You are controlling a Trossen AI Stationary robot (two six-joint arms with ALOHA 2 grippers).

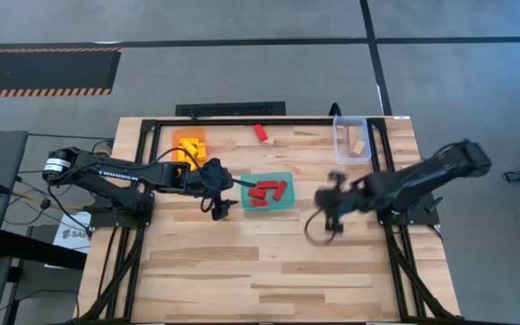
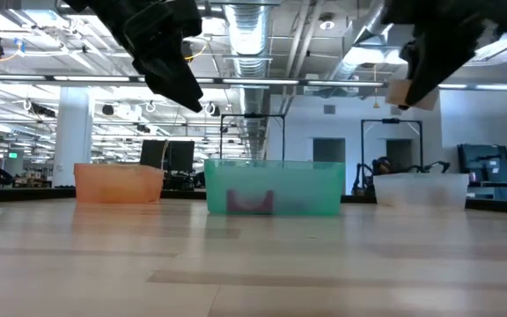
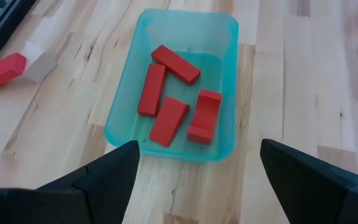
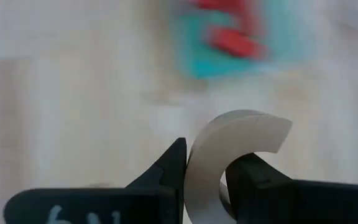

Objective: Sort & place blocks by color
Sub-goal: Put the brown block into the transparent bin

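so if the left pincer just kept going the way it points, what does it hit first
Most likely the teal tray: the open left pincer points at its near wall, with four red blocks inside. Depth is unclear, so it might meet the table just before it.

Red blocks [image 3: 176,106] in teal tray [image 3: 120,121], orange tray [image 1: 189,143], seemingly pale wood arch [image 4: 238,149].

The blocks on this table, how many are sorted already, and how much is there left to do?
Four red blocks lie in the teal tray, yellow ones in the orange tray, pale ones in the clear tray. The right gripper holds a pale arch block above the table; the left gripper hovers open by the teal tray. One red block waits on the table.
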